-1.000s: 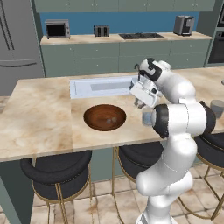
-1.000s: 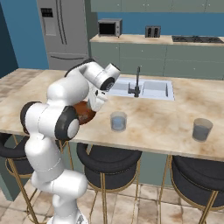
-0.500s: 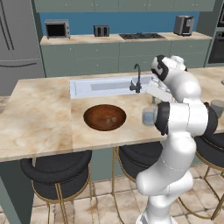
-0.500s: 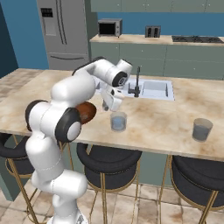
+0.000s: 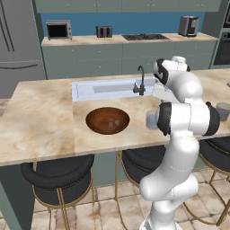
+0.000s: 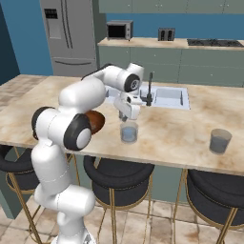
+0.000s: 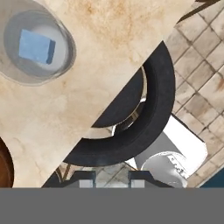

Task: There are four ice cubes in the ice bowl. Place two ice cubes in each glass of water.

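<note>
Progress: near glass (image 6: 128, 132) sits on the worktop (image 6: 176, 133) just under the pincer (image 6: 125, 114). Hand view shows one pale blue ice cube (image 7: 36, 46) already in that glass. Far glass (image 6: 219, 141) stands well apart toward the worktop's other end; contents can't be made out. Ice bowl (image 5: 108, 120) sits beside the near glass, a couple of small pale cubes inside (image 5: 114, 121), exact count unclear. So likely most drops remain.

Pincer jaws open; nothing visible between the tips in the hand view, can't tell if a cube is held.

Surroundings: sink (image 5: 105, 88) and black faucet (image 5: 141, 81) behind the glass, close to the wrist. Stools (image 6: 119, 176) below the worktop edge, no obstruction.
</note>
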Motion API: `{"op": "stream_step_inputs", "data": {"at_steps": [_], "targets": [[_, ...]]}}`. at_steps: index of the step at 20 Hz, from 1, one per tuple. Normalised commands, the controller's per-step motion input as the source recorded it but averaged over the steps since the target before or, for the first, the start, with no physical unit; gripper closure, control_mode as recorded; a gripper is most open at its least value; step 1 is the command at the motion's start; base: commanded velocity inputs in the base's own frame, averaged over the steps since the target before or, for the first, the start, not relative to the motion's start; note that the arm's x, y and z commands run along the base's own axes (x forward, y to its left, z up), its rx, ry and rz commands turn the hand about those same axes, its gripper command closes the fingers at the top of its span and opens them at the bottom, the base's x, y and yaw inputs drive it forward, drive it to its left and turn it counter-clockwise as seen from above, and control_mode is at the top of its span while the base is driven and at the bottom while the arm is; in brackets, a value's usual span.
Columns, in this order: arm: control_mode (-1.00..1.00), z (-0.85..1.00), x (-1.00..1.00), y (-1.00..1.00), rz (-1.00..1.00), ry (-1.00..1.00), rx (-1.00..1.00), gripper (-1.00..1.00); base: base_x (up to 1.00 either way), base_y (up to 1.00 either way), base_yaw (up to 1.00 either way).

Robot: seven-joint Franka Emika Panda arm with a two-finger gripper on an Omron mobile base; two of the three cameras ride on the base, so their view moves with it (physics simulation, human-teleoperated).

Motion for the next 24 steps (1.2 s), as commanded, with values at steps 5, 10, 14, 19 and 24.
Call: {"op": "stream_step_inputs", "data": {"at_steps": [5,10,14,19,24], "targets": [[-1.00,-0.22,0.00,0.00,0.01,-0.06,-0.14,1.00,0.00,0.00,0.00],[-1.00,-0.17,0.15,0.00,0.00,-0.06,-0.09,1.00,0.00,0.00,0.00],[-1.00,-0.10,0.55,0.00,0.00,-0.08,-0.07,1.00,0.00,0.00,0.00],[-1.00,-0.02,0.58,0.00,0.00,-0.04,-0.05,1.00,0.00,0.00,0.00],[-1.00,-0.15,0.38,-0.07,0.00,0.00,-0.01,1.00,0.00,0.00,0.00]]}}
